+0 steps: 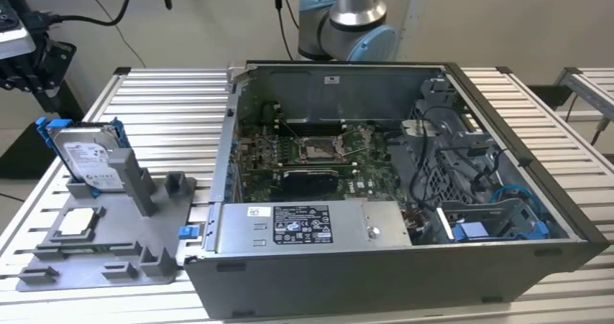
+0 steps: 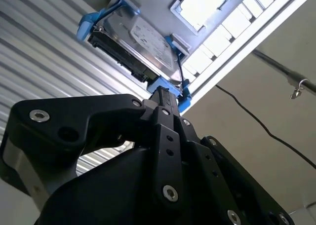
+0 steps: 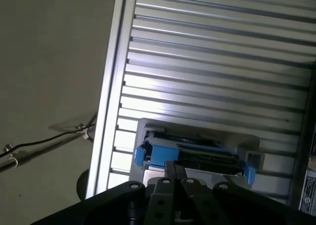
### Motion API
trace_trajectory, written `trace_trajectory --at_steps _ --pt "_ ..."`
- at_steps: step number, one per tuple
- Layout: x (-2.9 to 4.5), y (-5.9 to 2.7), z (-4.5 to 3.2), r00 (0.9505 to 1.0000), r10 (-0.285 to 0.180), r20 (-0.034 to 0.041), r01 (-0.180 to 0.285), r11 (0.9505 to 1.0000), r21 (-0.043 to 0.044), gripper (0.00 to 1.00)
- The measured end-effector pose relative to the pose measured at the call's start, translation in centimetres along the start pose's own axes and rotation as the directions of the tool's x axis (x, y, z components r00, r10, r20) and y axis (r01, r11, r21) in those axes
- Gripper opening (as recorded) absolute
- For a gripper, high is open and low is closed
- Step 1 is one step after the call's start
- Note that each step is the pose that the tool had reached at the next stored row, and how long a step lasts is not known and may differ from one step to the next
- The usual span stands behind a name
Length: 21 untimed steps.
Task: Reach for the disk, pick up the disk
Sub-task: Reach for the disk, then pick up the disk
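Reach step: the gripper [image 2: 162, 93], jaws pressed together and empty, hangs clear of the disk [image 2: 140, 40]; grasping calls for spreading them first.

Disk [image 1: 88, 155] with blue rails standing upright in grey tray [image 1: 106, 266] at 9 o'clock, square chip [image 1: 79, 224] flat on tray at 8 o'clock, open computer case [image 1: 384, 266] centre, robot arm [image 1: 347, 22] at 12 o'clock, slatted table [image 1: 163, 108] underneath
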<state>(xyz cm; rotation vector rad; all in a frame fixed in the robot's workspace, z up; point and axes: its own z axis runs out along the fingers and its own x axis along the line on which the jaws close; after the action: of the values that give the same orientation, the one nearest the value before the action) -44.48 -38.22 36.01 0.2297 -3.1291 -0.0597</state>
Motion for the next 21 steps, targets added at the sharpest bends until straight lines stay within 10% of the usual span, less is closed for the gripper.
trace_trajectory --at_steps 21 --pt "0.00 0.00 0.00 0.9956 -0.094 -0.0036 0.094 0.9956 -0.0001 0.00"
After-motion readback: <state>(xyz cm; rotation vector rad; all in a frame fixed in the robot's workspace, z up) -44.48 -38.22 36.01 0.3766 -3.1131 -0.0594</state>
